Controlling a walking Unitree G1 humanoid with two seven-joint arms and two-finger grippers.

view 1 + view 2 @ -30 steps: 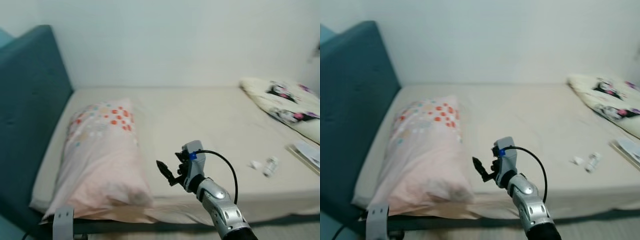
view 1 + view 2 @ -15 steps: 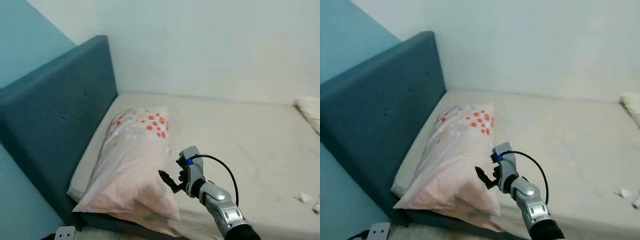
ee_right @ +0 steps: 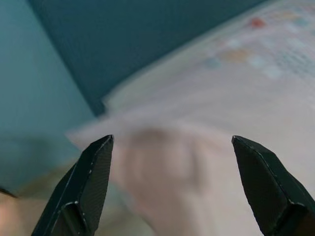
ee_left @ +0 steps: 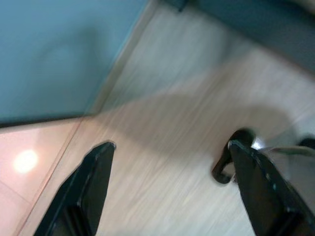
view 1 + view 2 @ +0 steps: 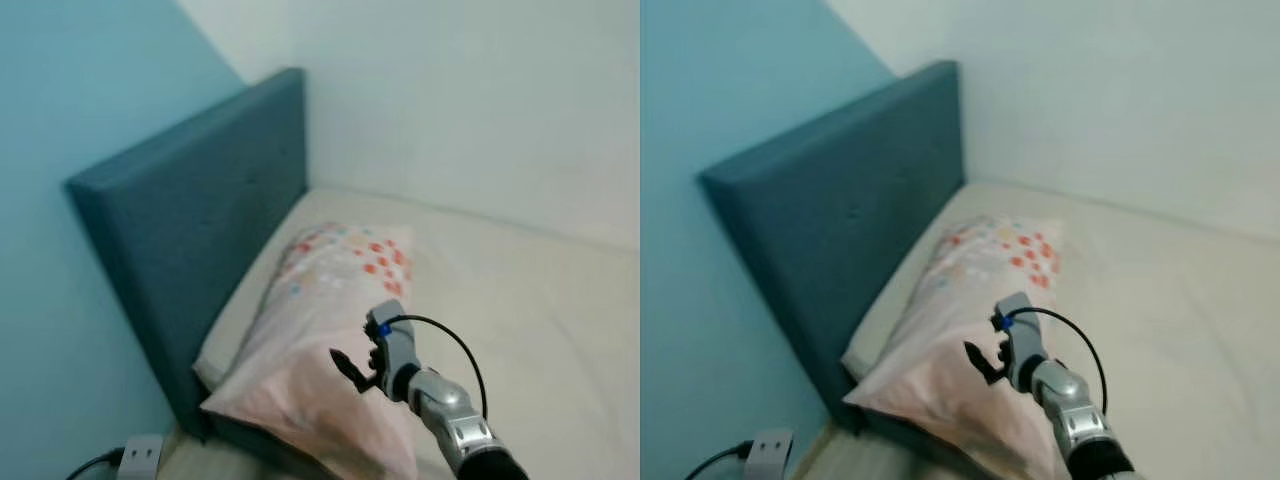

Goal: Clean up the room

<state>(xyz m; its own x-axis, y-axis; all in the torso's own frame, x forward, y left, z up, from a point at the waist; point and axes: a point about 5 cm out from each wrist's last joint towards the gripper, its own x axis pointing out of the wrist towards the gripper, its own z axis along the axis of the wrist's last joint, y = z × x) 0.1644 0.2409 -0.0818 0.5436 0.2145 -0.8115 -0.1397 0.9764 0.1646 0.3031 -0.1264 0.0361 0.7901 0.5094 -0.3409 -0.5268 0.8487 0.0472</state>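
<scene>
A pale pink pillow point(image 5: 320, 330) with red, orange and blue dots lies on the beige bed point(image 5: 520, 320), next to the teal headboard point(image 5: 190, 230). My right gripper point(image 5: 350, 368) is raised in front of the pillow's near end, above it and apart from it. Its two black fingers point(image 3: 91, 182) stand wide apart with nothing between them, and the pillow point(image 3: 206, 123) lies blurred beyond them. My left gripper point(image 4: 167, 187) hangs low over the wooden floor point(image 4: 162, 147), open and empty.
A teal wall point(image 5: 70, 200) stands at the left. A pale grey part of my left arm with a black cable shows above the floor by the bed's corner. A white wall point(image 5: 480, 100) runs behind the bed. A dark object point(image 4: 231, 157) rests on the floor near my left gripper.
The camera has swung left: the patterned blanket and small white items at the right left the picture, and more of the headboard and teal wall came in. The right arm keeps its raised pose.
</scene>
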